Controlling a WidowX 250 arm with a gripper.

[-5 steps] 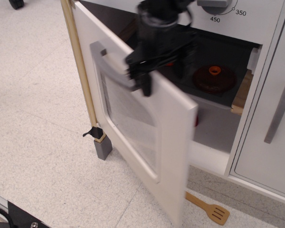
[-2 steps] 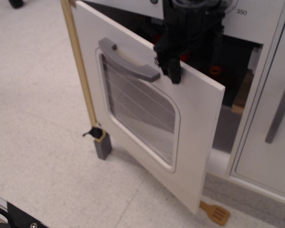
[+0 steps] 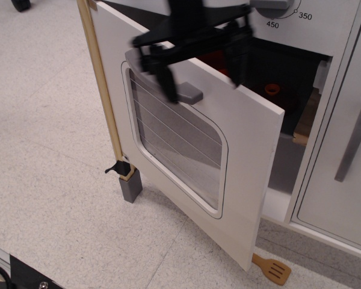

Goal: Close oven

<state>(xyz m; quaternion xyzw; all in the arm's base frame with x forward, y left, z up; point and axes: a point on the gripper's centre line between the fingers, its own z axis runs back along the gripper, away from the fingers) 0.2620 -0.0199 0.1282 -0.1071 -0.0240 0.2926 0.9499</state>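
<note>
Oven door (image 3: 192, 156): partly open, swung out leftward from the white oven, its top edge directly under the gripper (image 3: 198, 75).
Gripper: black, fingers spread apart, straddling the door's top edge above the grey bar handle (image 3: 168, 84).
Door look: white, rounded clear window with thin wires.
Around: wooden spatula (image 3: 271, 269) on the floor below the door corner; cabinet door (image 3: 343, 150) to the right.

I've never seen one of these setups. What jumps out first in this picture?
The big white oven door stands half open in the middle, its wired window and grey handle facing us. A black robot hand straddles the door's top edge, fingers spread. A wooden spatula lies on the floor below the door's corner.
</note>
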